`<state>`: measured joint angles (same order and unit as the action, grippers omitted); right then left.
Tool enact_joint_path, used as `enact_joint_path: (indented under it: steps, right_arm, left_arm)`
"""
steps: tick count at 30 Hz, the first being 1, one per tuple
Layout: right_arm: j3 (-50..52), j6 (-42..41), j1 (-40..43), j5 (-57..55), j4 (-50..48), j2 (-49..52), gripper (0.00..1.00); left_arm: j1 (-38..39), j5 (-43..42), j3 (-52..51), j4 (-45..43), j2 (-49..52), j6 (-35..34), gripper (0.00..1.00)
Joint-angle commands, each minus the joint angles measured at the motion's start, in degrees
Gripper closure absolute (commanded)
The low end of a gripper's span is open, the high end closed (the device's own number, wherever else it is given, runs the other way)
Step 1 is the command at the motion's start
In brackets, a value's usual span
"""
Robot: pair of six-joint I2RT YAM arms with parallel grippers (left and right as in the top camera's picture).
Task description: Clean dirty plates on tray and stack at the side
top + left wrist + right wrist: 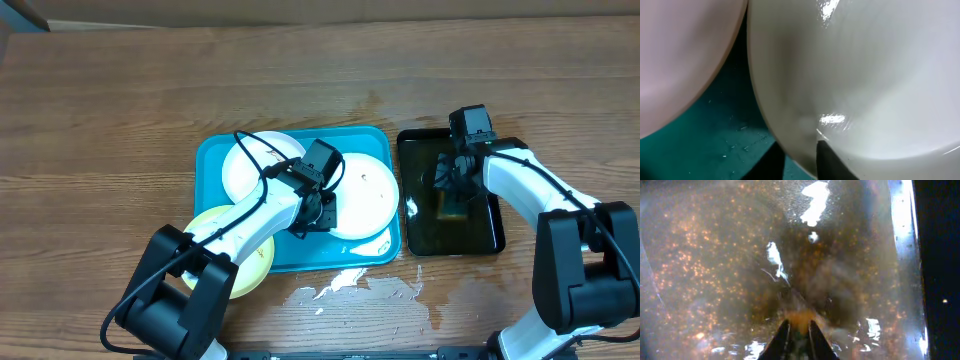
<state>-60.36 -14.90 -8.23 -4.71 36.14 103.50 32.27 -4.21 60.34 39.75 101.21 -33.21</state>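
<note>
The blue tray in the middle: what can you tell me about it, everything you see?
The turquoise tray is rectangular, plastic-looking, with rounded corners and a raised rim, lying flat on the wooden table. Two white plates lie inside, side by side; a pale yellow plate overlaps its near-left corner. The left gripper has its fingers apart at the right white plate's rim. A black tray sits close beside its right edge.

Wooden table [100,120] filling the frame, black tray [450,253] sitting right of centre, brownish speckled liquid [715,255] pooling inside, yellowish lump [452,208] soaking there, wet patch [350,288] glistening lower centre.
</note>
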Motion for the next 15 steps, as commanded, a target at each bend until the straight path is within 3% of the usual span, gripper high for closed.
enact_joint_path:
  steps: [1, 3, 4, 5, 6, 7, 8, 11, 15]
  right_arm:
    - [-1.86, 0.07, 0.52, 0.33, 0.79, 0.02, 0.96]
    - [-3.39, 0.07, 0.52, 0.52, 2.23, 0.02, 0.88]
    - [-4.74, 0.09, 0.52, 0.50, 4.00, 0.02, 0.73]
    - [-5.68, 0.09, 0.52, 0.50, 5.33, 0.02, 0.65]
    - [-6.78, 0.07, 0.52, 0.52, 6.99, 0.02, 0.55]
    - [-7.43, 0.07, 0.52, 0.52, 8.11, 0.02, 0.50]
    - [-8.35, 0.07, 0.52, 0.52, 9.90, 0.02, 0.48]
    - [-9.88, -0.39, 0.52, 2.01, 16.35, 0.02, 0.46]
    - [-9.11, -2.43, 0.44, 6.16, 21.99, 0.02, 0.46]
  left_arm:
    - [0.00, 0.22, -0.24, -0.15, 0.70, -0.22, 0.83]
    - [0.00, 0.20, -0.24, -0.17, 0.70, -0.22, 0.87]
    - [0.00, 0.22, -0.24, -0.15, 0.70, -0.22, 0.89]
    - [0.00, 0.22, -0.24, -0.15, 0.70, -0.22, 0.89]
    - [0.00, 0.20, -0.24, -0.13, 0.70, -0.22, 0.87]
    - [0.00, 0.20, -0.24, -0.13, 0.70, -0.22, 0.78]
    - [0.00, 0.20, -0.24, -0.13, 0.70, -0.22, 0.64]
    - [0.00, 0.17, -0.24, -0.13, 0.70, -0.22, 0.43]
    - [0.00, 0.17, -0.24, -0.13, 0.70, -0.22, 0.38]
